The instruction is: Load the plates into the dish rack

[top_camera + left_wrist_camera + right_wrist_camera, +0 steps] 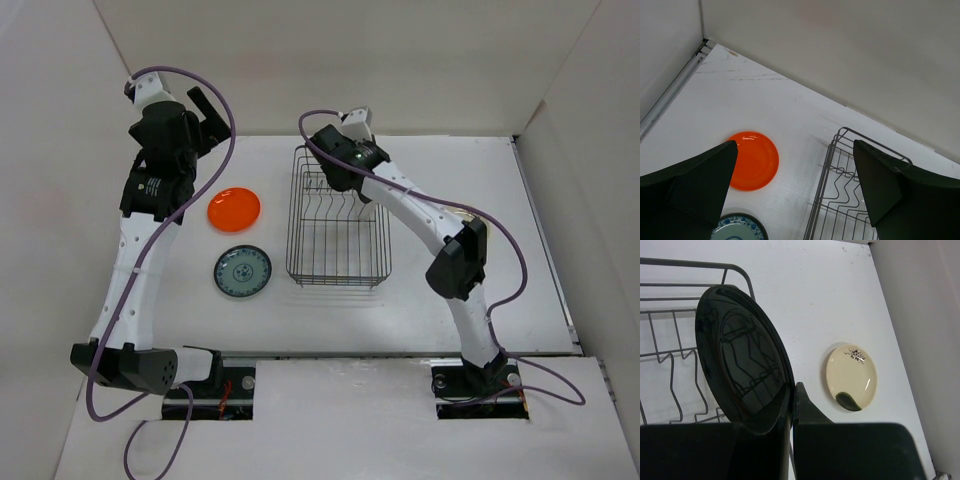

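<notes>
A blue-green patterned round plate (242,271) and, just beyond it, a glossy orange round plate (234,208) lie flat on the white counter (530,260), left of the dark wire dish rack (336,281), whose dividers hold nothing yet. Over the rack's far end the right pincer (792,395) is clamped on the rim of a glossy black round plate (740,355) held on edge, with a beige plate bearing a dark mark (851,377) flat beside the rack. The left pincer (794,150) hovers at far left, apart and empty. Loading looks barely begun: the black plate goes first, and three more wait.
</notes>
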